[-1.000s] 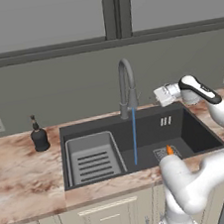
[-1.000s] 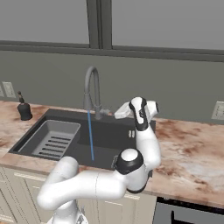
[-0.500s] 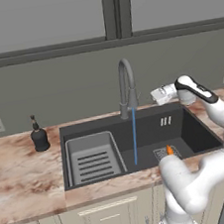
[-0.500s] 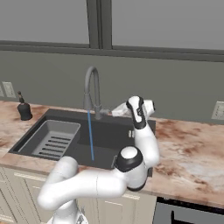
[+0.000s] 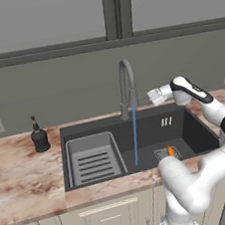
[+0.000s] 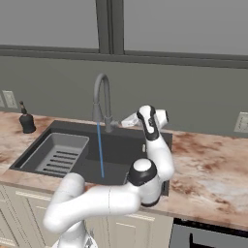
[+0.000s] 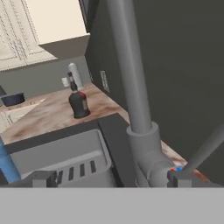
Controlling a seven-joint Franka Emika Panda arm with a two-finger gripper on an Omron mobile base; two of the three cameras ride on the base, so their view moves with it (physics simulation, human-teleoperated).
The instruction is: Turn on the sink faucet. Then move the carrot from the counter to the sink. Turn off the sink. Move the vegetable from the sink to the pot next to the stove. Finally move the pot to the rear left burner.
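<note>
The grey faucet point(image 5: 126, 82) arches over the dark sink point(image 5: 186, 125), and a blue stream of water point(image 5: 135, 136) runs from its spout. The orange carrot point(image 5: 170, 150) lies on the sink floor at the right, near the drain. My gripper point(image 5: 150, 97) hangs open just right of the faucet's base, level with it and pointing at it. In the hand view the faucet column point(image 7: 131, 65) rises between my open fingertips point(image 7: 179, 177), and its lever point(image 7: 205, 148) slants up at the right. The right base view shows the gripper point(image 6: 127, 121) beside the faucet point(image 6: 100, 97). The pot is on the far counter at the left edge of the hand view.
A grey dish rack point(image 5: 93, 159) fills the sink's left half. A black soap dispenser point(image 5: 39, 136) stands on the marble counter point(image 5: 23, 181) to the left of the sink. The grey wall runs close behind the faucet. A dark oven front point(image 6: 208, 237) sits lower right.
My gripper has moved a little to the left, closer to the faucet's base, and stayed open. The water still runs and the carrot has not moved.
</note>
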